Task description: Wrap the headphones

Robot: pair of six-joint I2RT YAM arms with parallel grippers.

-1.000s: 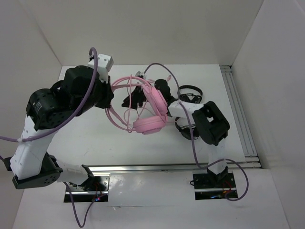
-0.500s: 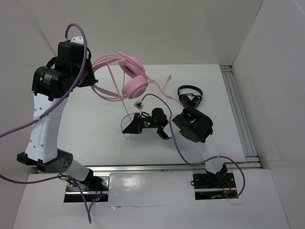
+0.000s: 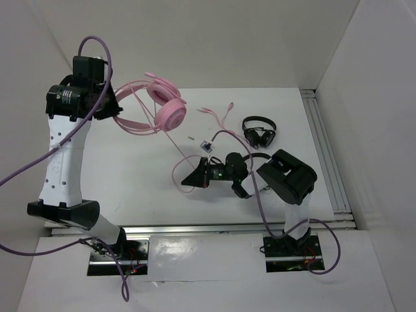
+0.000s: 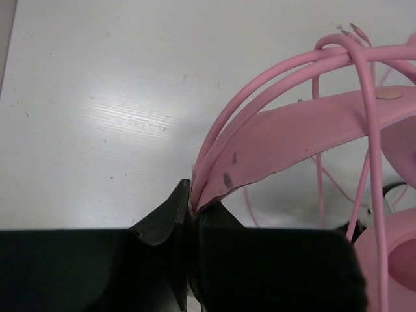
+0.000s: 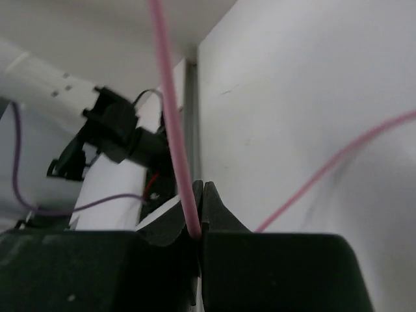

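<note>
Top external: white table (image 3: pixel 130 175), white walls (image 3: pixel 227 45); your left gripper (image 4: pixel 193 198) clamps the headphones (image 3: pixel 170 116) by the headband (image 4: pixel 305 130), right gripper (image 5: pixel 200 195) pinches the cable (image 5: pixel 170 117).

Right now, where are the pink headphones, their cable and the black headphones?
pink headphones (image 3: pixel 170 116): top view, on the round earcup.
cable (image 5: pixel 172 130): right wrist view, on the straight upright stretch.
black headphones (image 3: pixel 259 136): top view, on the earcups.

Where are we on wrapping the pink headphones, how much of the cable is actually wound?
Done: the headphones are held up off the table, headband clamped in the left gripper, and the cable crosses over the band about once in the left wrist view.
In hand: the right gripper is pinched shut on the cable.
Left: most of the cable trails loose, so nearly all the winding remains.
</note>
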